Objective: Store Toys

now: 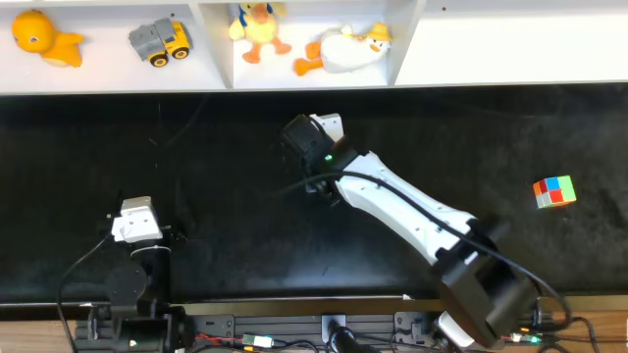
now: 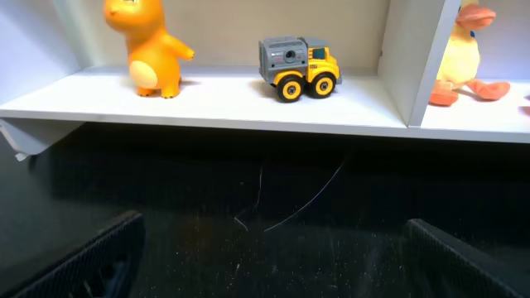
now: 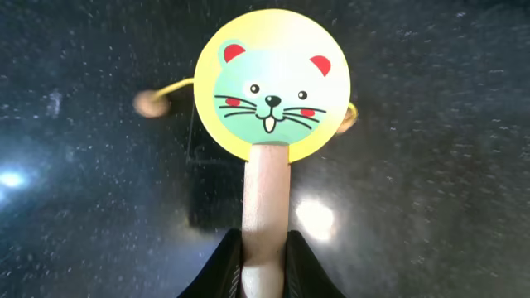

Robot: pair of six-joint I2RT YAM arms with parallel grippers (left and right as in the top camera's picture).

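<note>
Fingers (image 3: 217, 269) of the right gripper (image 3: 265, 252) are pinching the bare wooden handle (image 3: 265, 194) of a rattle drum (image 3: 272, 83), nearly shut, with only the handle's width between them. The drum's round yellow-rimmed face, painted with a green whiskered animal, is facing the wrist camera and casting a dark shadow on the black table (image 1: 226, 235) under it. A bead (image 3: 149, 103) is dangling on a yellow string at one side of the disc.

Seen from above, the right gripper (image 1: 316, 157) is sitting just off the table's centre toward 12 o'clock, its white arm running back to 5 o'clock.

The left gripper (image 1: 134, 221) is resting at 8 o'clock, well apart from the drum. Its fingers (image 2: 91, 257) are standing wide apart and gripping nothing.

A white shelf (image 1: 491, 59) is lining the 12 o'clock edge. An orange figure (image 1: 44, 37) is standing in it at 10 o'clock, with a grey-and-yellow truck (image 1: 160, 41) beside it in the same compartment. A yellow duck (image 1: 258, 29) and a white duck (image 1: 345, 49) are sharing the next compartment at 12 o'clock. A multicoloured cube (image 1: 554, 191) is lying on the table at 3 o'clock.
</note>
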